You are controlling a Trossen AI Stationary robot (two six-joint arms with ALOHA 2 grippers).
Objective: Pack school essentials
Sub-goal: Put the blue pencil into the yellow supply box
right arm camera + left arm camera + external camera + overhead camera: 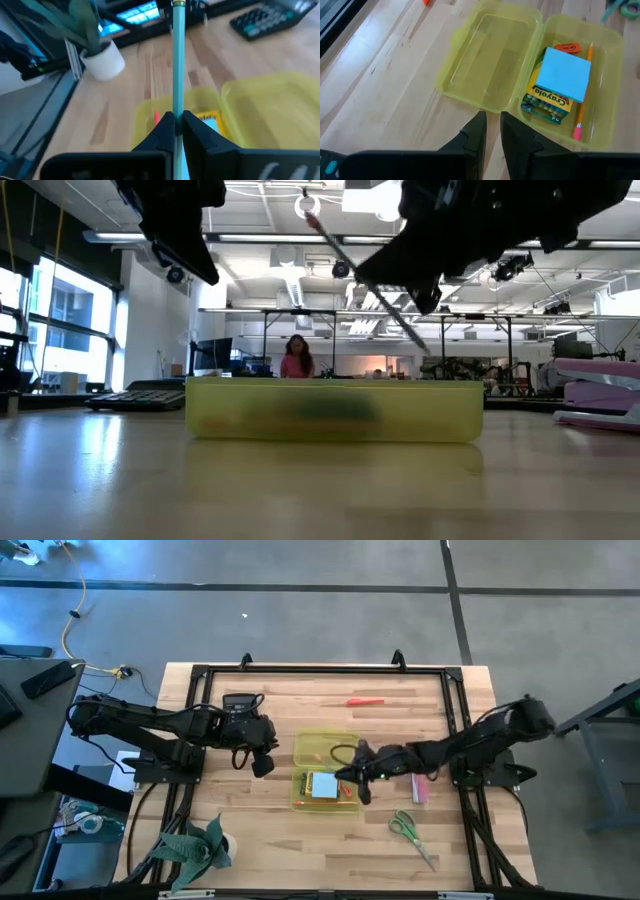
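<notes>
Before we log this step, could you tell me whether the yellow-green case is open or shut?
Open: the case lies spread flat, its empty lid beside the half holding the crayon box and sticky-note pad.

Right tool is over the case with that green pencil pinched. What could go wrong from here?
The right tool grips the thin green pencil around its middle, so it could pivot or slip on release. The sticky-note pad and crayon box fill much of the case, so the pencil might land across them or on the rim.
</notes>
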